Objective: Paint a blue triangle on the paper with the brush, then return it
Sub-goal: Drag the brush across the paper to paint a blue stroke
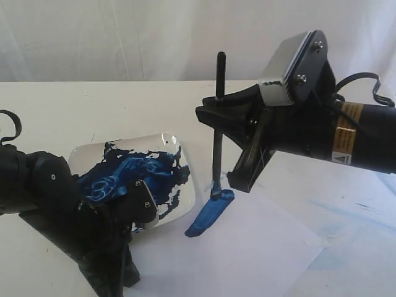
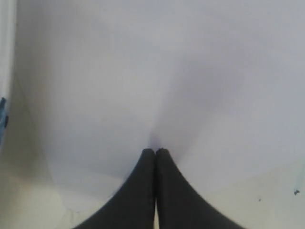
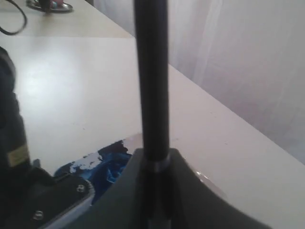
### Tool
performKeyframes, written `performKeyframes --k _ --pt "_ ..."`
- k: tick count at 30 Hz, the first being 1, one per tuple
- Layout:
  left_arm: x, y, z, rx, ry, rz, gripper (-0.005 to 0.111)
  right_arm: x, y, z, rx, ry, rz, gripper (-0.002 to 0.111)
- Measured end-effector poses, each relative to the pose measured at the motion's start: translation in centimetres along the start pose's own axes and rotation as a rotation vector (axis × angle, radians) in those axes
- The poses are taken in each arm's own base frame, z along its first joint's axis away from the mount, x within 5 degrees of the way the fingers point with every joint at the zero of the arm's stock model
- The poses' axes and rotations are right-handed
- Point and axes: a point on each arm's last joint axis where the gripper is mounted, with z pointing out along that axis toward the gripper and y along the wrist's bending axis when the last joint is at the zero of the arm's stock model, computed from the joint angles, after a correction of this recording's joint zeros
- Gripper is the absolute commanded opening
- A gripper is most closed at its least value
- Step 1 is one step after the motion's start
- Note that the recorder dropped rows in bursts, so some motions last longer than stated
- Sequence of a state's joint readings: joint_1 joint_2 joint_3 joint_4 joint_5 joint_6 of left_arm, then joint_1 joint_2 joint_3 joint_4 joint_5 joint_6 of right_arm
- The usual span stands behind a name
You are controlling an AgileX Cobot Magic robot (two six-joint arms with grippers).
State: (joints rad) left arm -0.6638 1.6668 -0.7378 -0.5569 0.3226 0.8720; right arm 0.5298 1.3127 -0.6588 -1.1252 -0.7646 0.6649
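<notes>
Looking across the exterior view from the left, I am seeing the left gripper pointing down at the lower left, its jaws pressed together and holding nothing. In its wrist view the black tips are sitting low over a white surface. I cannot tell whether they are touching it.

Just beside that arm, a square white dish is lying on the cream tabletop, its middle smeared with dark blue paint.

The paper is lying flat to the right of the dish, its near corner reaching toward the dish's edge. The brush is standing upright over that corner, close to the dish. Its blue-loaded tip is pressing on the sheet at a stroke of blue paint. I cannot separate bristles from wet paint there.

The right gripper is reaching in level from the right, clamping the black handle partway up, with the handle's end sticking out above it. Faint pale-blue smears are showing on the tabletop at the far right.
</notes>
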Motion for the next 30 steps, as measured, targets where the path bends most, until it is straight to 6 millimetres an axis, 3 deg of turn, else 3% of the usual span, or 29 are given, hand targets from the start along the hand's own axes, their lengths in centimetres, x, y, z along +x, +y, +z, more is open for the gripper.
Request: performKeyframes --k 5,16,25,30 --pt "0.0 0.0 0.0 0.0 0.0 0.0 0.0 -0.7 1.2 -0.3 -0.117 -0.043 0.009 0.0" --pt "0.0 0.0 0.0 0.0 0.0 0.0 0.0 0.9 2.8 -1.0 -0.189 -0.02 0.067 0.0" --pt "0.0 0.0 0.0 0.0 0.0 0.0 0.0 -1.4 2.5 -2.4 -0.047 -0.057 0.029 0.0" --pt "0.0 0.0 0.0 0.0 0.0 0.0 0.0 -2.5 3.7 -2.6 0.014 -0.029 0.023 0.0"
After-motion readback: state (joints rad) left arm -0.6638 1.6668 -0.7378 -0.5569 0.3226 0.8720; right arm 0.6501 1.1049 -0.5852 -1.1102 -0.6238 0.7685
